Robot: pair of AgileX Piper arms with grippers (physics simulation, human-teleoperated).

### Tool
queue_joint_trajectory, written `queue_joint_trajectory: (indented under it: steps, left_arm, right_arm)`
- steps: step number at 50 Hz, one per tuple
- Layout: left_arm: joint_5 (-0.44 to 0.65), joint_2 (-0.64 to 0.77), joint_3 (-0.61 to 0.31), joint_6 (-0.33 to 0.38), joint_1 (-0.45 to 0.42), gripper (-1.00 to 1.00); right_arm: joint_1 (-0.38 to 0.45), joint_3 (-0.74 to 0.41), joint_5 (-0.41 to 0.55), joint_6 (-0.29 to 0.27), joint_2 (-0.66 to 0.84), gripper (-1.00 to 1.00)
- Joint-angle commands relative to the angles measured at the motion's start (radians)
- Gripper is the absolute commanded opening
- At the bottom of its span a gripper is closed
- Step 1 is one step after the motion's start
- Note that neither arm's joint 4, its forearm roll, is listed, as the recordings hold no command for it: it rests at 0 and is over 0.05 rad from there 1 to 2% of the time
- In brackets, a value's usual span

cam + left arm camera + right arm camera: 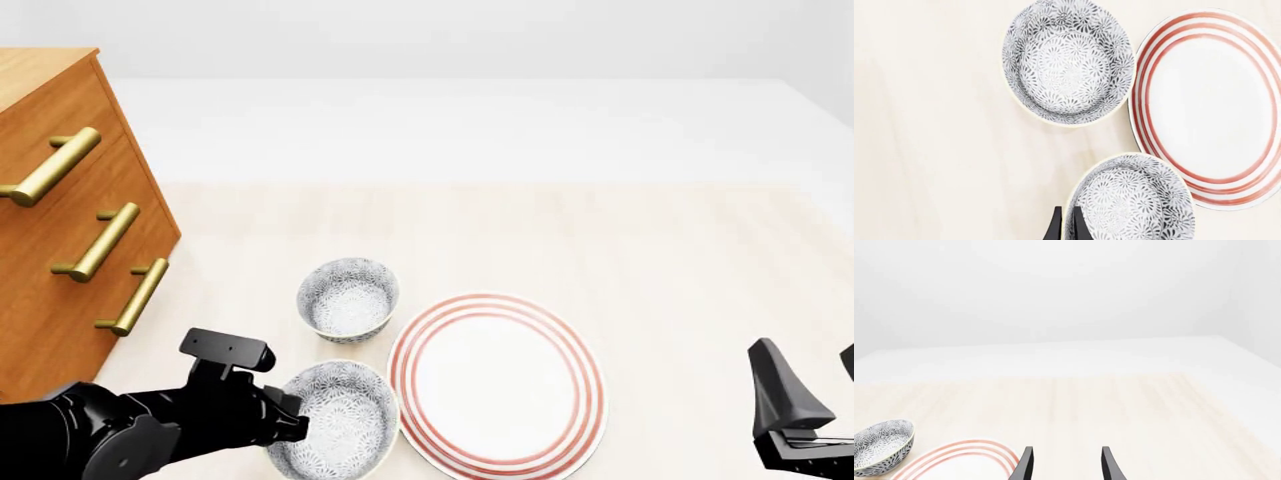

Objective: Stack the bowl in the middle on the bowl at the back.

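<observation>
At the near bowl's (1131,200) rim, the left end effector (1065,225) is seen in the left wrist view with fingers narrowly set astride the wall, one inside, one outside. Both this middle bowl and the back bowl (347,298) are shown empty, just apart on the table (667,260), each beside the red-ringed plate (497,382). Only the front view shows the drawer chest (67,230). The right end effector (1064,465) is held wide, well apart from the bowls.
</observation>
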Motion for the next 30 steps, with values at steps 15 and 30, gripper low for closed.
queue_joint_trajectory:
  steps: [15, 30]
  left_arm:
    - [0.27, -0.259, -0.064, -0.015, -0.021, -1.0]
    - [0.526, -0.445, -0.193, -0.083, -0.107, -1.0]
  right_arm:
    - [0.002, -0.001, 0.006, -0.003, -0.006, 1.0]
    - [0.002, -0.001, 0.017, -0.005, -0.018, 1.0]
